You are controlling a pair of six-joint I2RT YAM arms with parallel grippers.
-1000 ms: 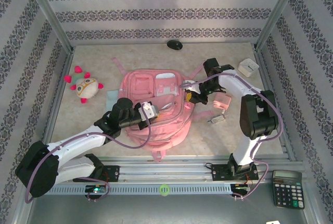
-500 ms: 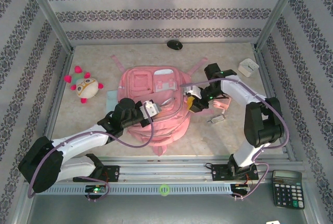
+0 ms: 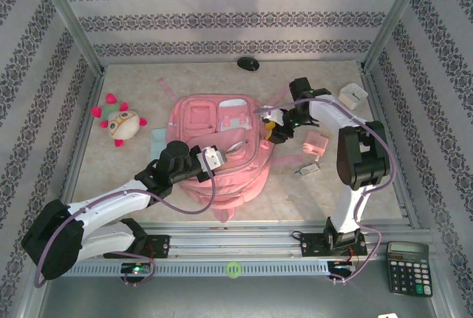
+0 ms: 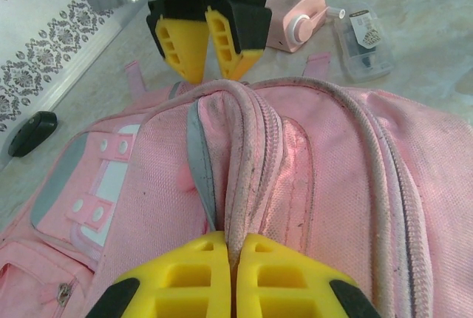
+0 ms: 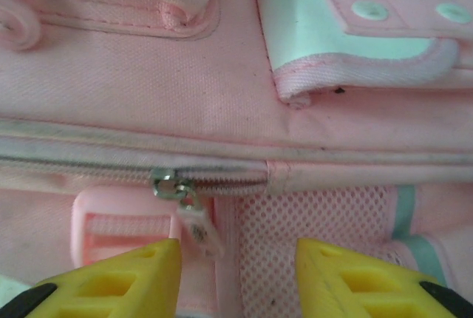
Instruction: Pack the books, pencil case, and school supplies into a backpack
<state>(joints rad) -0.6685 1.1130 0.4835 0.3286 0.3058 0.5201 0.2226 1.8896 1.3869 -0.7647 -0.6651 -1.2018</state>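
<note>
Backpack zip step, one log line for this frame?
left gripper: shut on backpack fold | right gripper: open, astride zip pull | pink block: on table, right of backpack

pink backpack (image 3: 194, 120) lies front-up, pale-blue pencil case (image 3: 158, 141) flat beside it.

Three walls (image 3: 222, 22) close in the space, papered in white with horizontal bands of dark grey damask pattern. Slim metal posts (image 3: 70, 26) rise at the corners. The counter (image 3: 118, 177) has a pale beige, marbled top. A ridged aluminium rail (image 3: 236, 244) runs along its near edge, and beyond that lies a plain grey surface (image 3: 244, 299). The light is soft and even, with faint shadows.
</note>
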